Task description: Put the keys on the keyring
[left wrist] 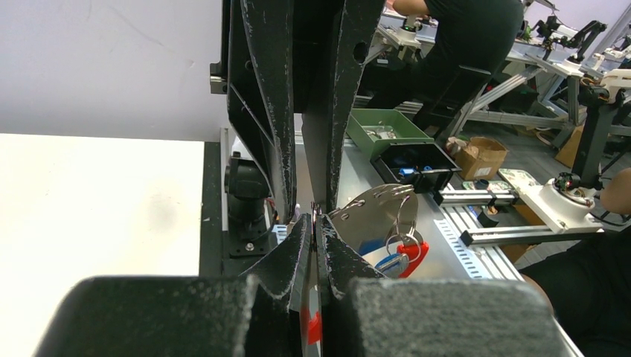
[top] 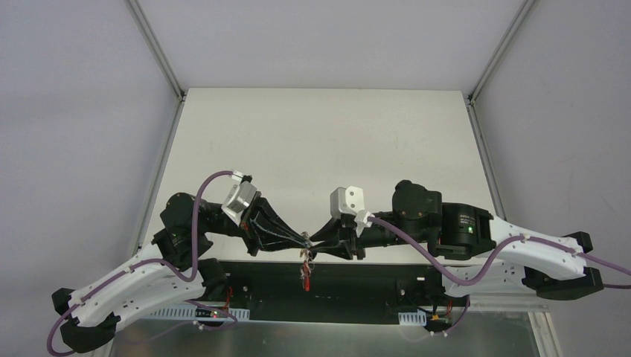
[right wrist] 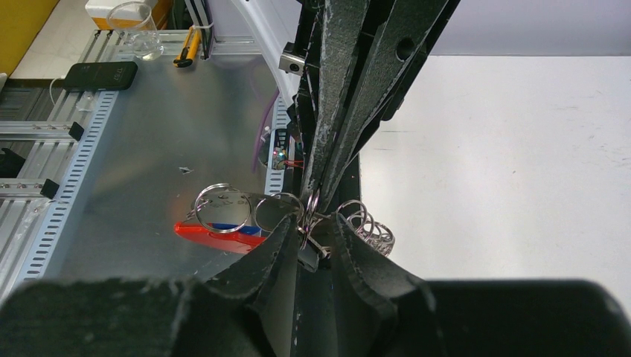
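While my two arms reach toward each other at the near edge of the table [top: 320, 134], the top camera shows my left gripper [top: 300, 239] and my right gripper [top: 315, 242] meeting tip to tip. The keys [top: 304, 269] hang as a small bunch at 6 o'clock from that meeting point, too small here to sort. From my left wrist, my fingers [left wrist: 294, 249] are pressed together on a small silvery ring [left wrist: 315, 217], and the right gripper's fingers come down from 12 o'clock to the same spot. A flat metal tag [left wrist: 364, 212] hangs at 3 o'clock of my tips. At 4 o'clock the keyring [left wrist: 414, 255] dangles free, its red curve beside a blue-headed key [left wrist: 390, 262]. From my right wrist, my fingers [right wrist: 350, 245] are partly open around small silvery rings. A coil of rings [right wrist: 370, 223] touches them at 3 o'clock, and two larger loops [right wrist: 222, 205] sit at 9 o'clock above the keyring's red section. I cannot tell whether the ring my left gripper pinches belongs to the keyring.
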`<move>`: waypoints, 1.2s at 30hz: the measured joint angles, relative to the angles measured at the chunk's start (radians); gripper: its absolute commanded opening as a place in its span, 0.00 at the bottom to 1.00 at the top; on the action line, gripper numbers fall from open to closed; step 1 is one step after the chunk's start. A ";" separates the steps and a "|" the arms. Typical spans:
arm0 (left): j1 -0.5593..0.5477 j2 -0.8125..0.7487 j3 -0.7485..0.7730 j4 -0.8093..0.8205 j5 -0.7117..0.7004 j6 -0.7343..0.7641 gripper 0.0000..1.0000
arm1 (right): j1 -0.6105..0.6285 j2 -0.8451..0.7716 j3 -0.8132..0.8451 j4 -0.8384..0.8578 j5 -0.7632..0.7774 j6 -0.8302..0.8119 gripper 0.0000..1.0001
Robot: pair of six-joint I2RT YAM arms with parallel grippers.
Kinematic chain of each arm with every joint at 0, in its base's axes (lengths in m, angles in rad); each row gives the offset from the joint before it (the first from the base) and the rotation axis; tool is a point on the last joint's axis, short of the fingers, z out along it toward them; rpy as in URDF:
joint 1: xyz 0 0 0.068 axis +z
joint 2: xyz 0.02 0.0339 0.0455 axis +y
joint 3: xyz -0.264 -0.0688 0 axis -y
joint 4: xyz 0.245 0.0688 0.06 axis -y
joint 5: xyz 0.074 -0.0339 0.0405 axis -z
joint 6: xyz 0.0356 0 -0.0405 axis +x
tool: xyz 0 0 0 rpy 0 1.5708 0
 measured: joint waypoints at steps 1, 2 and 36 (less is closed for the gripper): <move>0.000 0.000 0.000 0.000 0.000 0.000 0.00 | 0.000 0.003 0.002 0.000 0.000 0.001 0.20; 0.000 0.000 0.000 0.000 0.000 0.000 0.00 | 0.000 0.006 0.003 0.001 0.000 0.002 0.17; 0.000 0.055 0.048 -0.128 0.027 -0.016 0.22 | -0.005 0.115 0.168 -0.237 0.011 0.099 0.00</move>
